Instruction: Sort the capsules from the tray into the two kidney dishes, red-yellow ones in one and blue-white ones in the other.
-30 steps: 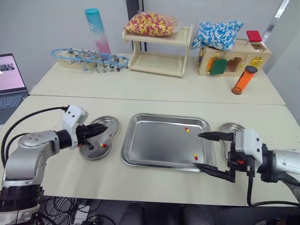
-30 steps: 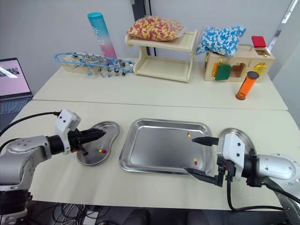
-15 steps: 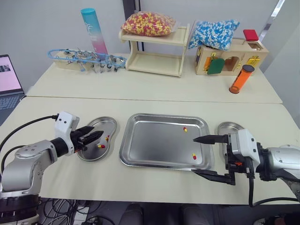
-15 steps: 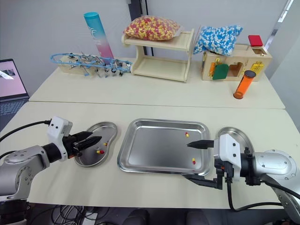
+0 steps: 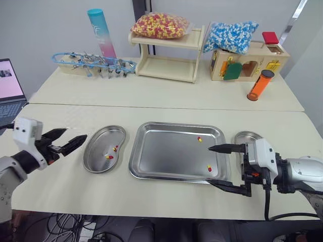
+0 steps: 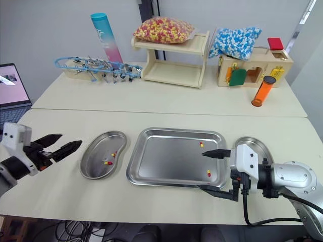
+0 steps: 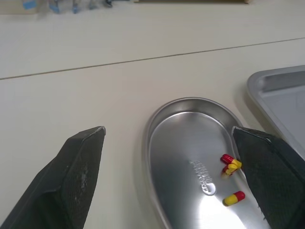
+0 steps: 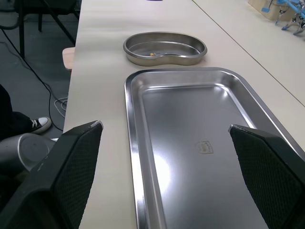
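— Capsules in the tray: how many did we count, and where did the job stand?
— We counted two, both red-yellow: a back capsule near the tray's back right corner and a front capsule by its front right corner. We saw no blue-white ones there. We judged the sorting to be near its end, with another pick from the tray as the next step.
— Which arm did we expect to take it?
— The right gripper. It hovered at the tray's right edge, empty, fingers spread wide, with the front capsule showing between their tips. We judged it had to come down, close on that capsule and carry it across to the left kidney dish, just off the tray's left edge, where red-yellow capsules lay together.
— And the other arm?
— The left gripper hung open and empty near the left edge of the table, just clear of that dish.
— The second dish?
— The right kidney dish sat just beside the tray's right edge, partly behind the right gripper. We could not tell what it held.
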You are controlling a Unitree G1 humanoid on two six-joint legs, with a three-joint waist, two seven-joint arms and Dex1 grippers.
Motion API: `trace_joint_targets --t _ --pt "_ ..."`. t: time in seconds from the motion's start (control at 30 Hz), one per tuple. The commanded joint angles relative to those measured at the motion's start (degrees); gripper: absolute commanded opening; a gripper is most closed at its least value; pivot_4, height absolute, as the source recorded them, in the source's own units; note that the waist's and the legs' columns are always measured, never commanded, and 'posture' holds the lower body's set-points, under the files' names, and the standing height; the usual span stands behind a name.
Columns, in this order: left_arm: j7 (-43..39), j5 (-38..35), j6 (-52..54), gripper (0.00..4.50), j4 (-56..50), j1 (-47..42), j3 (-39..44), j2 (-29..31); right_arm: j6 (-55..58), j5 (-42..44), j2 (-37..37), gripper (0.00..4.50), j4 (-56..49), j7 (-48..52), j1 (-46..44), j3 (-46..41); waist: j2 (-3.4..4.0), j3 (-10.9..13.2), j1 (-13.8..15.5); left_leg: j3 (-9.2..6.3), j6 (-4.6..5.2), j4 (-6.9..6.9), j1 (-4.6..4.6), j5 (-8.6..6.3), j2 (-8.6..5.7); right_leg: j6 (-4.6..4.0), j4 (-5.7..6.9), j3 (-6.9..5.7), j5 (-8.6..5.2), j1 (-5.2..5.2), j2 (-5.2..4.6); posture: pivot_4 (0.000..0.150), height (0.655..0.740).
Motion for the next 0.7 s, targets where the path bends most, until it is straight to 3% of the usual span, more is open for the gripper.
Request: trace_joint_targets --t 0.03,0.5,0.7 --pt "1.2 1.0 -3.9 4.41 -0.3 1.7 3.2 -0.1 -1.8 -0.7 0.4 4.5 -0.3 -0.6 0.8 -1.6 0.0 0.0 0.0 -0.01 0.0 0.0 -0.01 0.0 0.0 0.0 0.0 -0.01 0.0 -0.01 0.0 0.15 0.74" --pt "5.4 5.1 -17.7 4.46 8.5 11.5 6.7 -4.9 -13.3 -8.4 0.7 4.5 6.8 5.2 23.0 -25.6 -0.05 0.0 0.2 0.05 0.0 -0.02 0.01 -0.01 0.0 -0.01 -0.03 0.02 0.0 0.03 -0.01 0.15 0.74" --pt "4.7 4.8 -21.1 4.46 11.0 15.7 7.1 -5.3 -17.6 -10.6 2.4 4.5 11.8 6.7 28.8 -29.1 -0.08 -0.1 0.0 0.11 0.01 -0.05 0.07 -0.01 0.01 -0.01 -0.01 0.07 0.0 0.05 -0.01 0.15 0.74"
